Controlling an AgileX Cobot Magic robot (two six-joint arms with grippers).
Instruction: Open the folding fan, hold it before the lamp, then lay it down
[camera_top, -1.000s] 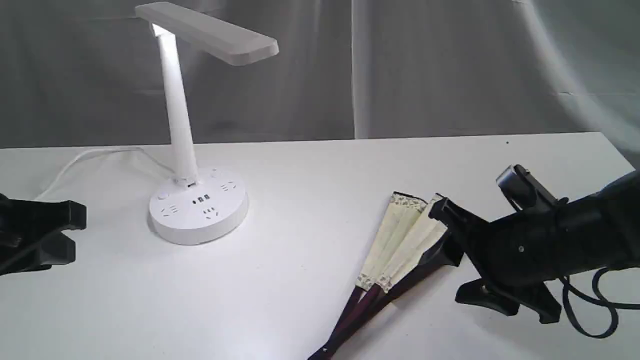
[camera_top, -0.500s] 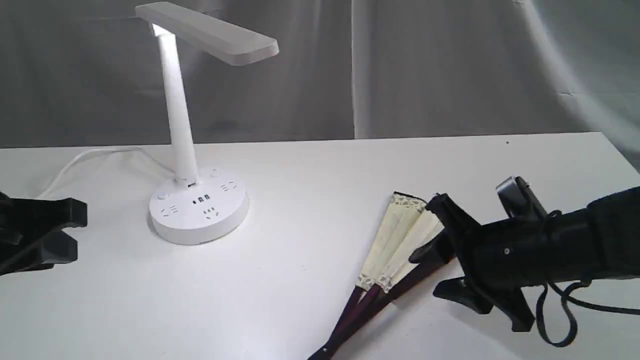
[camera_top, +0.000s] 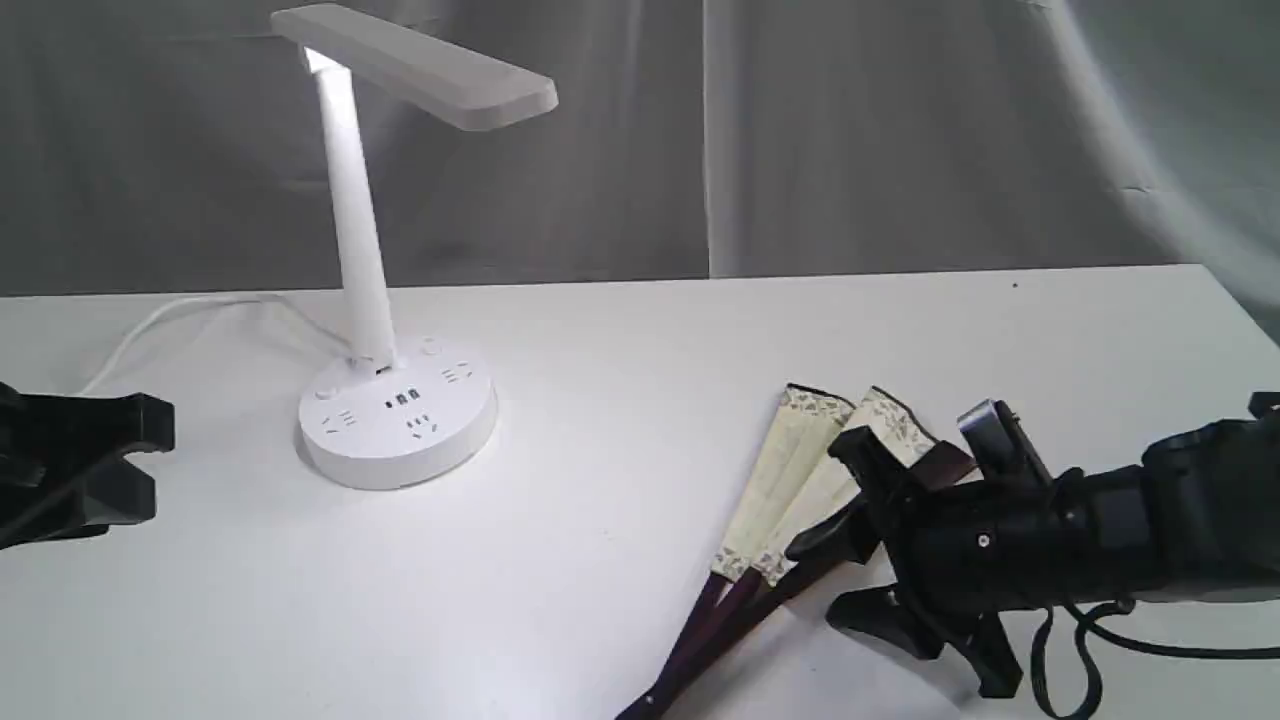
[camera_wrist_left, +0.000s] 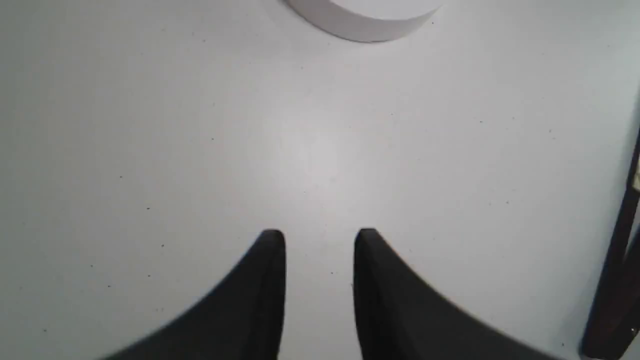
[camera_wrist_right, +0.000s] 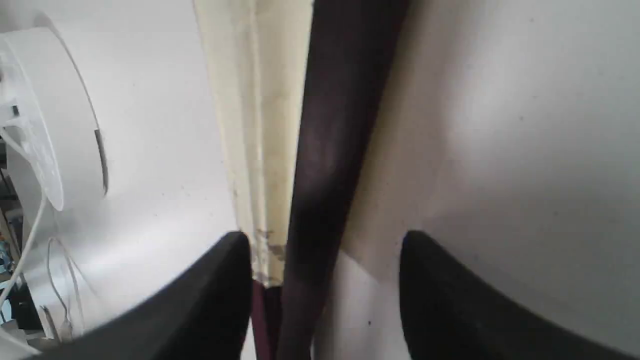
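As it lies, folding fan (camera_top: 787, 478) diagonal — ribs (camera_top: 703, 628) nearest

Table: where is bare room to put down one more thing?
Free: the front middle of the table, between the lamp and the fan; also the back strip right of the lamp. Crowded: front right, where the right gripper straddles the fan.

Plain white tabletop (camera_top: 620, 340) here. White round-based desk lamp (camera_top: 397, 415) stands on it; a cream, maroon-ribbed paper folding fan (camera_top: 785, 480) lies well apart.
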